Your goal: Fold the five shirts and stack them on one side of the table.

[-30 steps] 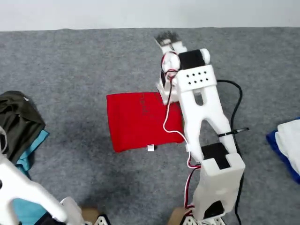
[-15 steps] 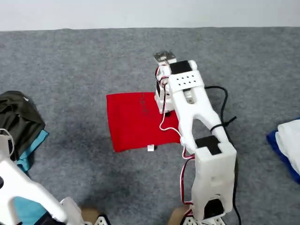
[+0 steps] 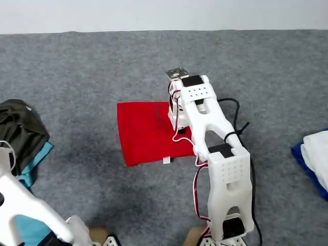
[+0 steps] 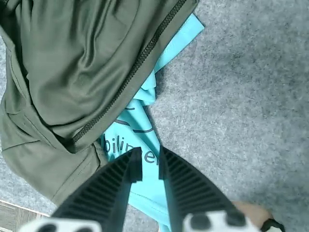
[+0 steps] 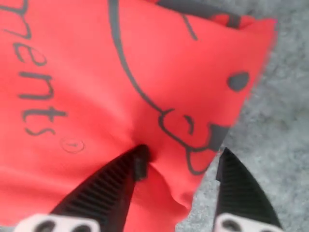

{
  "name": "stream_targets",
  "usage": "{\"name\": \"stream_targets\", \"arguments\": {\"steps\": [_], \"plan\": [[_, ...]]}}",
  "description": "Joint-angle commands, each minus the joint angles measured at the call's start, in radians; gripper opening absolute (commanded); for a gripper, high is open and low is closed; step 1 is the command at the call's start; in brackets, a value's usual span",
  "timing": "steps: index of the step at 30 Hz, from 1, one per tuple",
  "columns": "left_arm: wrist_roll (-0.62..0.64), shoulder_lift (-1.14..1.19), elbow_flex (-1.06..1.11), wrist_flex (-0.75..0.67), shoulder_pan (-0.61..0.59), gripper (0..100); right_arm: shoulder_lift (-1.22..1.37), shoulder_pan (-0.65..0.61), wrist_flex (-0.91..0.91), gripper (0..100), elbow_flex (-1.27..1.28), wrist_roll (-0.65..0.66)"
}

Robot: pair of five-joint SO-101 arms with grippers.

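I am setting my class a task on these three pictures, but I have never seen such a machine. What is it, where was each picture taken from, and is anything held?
Two robot arms stand at a grey table. One picture looks down from above; the others come from cameras on each wrist. A folded red shirt lies mid-table; the right gripper is open at its edge, one finger on the cloth. The left gripper, slightly open, hangs over an olive zipped garment and a turquoise shirt. Nothing is held. A white garment lies on a blue one at the side.
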Motion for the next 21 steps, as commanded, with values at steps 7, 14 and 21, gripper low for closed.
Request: {"name": "stream_targets", "arguments": {"steps": [7, 14, 21], "plan": [[0.009, -0.029, 0.001, 0.012, -0.006, 7, 0.016, 0.039, -0.004, 0.8, 0.011, 0.031], [0.012, -0.084, 0.002, 0.015, -0.008, 7, 0.021, 0.176, 0.018, 0.9, -0.097, 0.290], [0.012, -0.195, 0.010, 0.014, -0.002, 7, 0.025, 0.222, 0.007, 0.9, -0.244, 0.704]]}}
